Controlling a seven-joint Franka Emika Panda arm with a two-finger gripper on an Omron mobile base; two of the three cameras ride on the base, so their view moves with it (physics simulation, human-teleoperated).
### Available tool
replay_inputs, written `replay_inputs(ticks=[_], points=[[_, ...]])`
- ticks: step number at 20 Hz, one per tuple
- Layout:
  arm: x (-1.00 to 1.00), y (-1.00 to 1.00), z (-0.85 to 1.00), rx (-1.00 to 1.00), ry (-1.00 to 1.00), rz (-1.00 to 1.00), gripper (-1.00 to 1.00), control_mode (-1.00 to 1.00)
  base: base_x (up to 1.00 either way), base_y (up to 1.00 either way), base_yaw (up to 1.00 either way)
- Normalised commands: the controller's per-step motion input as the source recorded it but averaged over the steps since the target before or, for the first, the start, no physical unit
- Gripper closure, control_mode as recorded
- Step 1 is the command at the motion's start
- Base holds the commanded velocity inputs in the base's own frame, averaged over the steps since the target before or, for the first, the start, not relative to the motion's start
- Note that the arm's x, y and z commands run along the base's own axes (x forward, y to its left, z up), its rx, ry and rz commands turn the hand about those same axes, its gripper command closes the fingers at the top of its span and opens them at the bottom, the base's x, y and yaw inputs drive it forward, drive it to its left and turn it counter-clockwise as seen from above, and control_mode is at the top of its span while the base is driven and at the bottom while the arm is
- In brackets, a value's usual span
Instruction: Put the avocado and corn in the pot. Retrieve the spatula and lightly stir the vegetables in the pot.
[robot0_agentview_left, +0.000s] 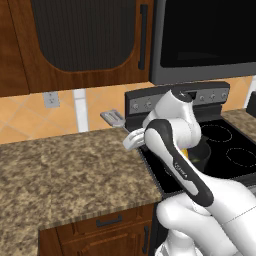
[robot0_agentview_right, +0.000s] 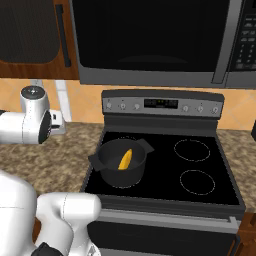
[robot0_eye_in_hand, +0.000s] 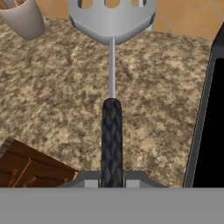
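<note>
Spatula: in the hand view we see the spatula (robot0_eye_in_hand: 111, 87) held above the granite worktop (robot0_eye_in_hand: 52, 87). Its black handle runs straight away from the gripper (robot0_eye_in_hand: 111, 180) to the grey slotted head at the far end. In the left base view we find its head (robot0_agentview_left: 113, 118) past the arm, near the worktop's back edge by the stove (robot0_agentview_left: 235, 145), the long axis running toward the backsplash.

Gripper: we see the two grey tips clamped on the handle's near end, one on each side, so it is grasping the spatula.

Corn: in the right base view we see the corn (robot0_agentview_right: 125, 160) lying inside the pot (robot0_agentview_right: 107, 162), one end tilted up toward the far wall of the pot.

Pot: we place it on the stove's front left burner; in the left base view the arm covers most of it.

Avocado: we cannot make it out in the pot.

Arm: we see the arm (robot0_agentview_left: 175, 150) bent at the elbow over the seam between worktop and stove, forearm reaching left toward the wall.

Cup: the hand view shows us a pale cup (robot0_eye_in_hand: 24, 17) on the worktop, well apart from the spatula head.
</note>
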Motion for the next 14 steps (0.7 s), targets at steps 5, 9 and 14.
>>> replay_inputs(ticks=[5,9,14], points=[[0.0,-0.22,0.0,0.47,0.08,-0.1,1.0,-1.0,0.0,0.0,0.0],[-0.15,-0.06,0.42,0.66,0.13,-0.34,1.0,-1.0,0.0,0.0,0.0],[-0.04,-0.37,0.12,0.58,0.48,-0.18,1.0,-1.0,0.0,0.0,0.0]])
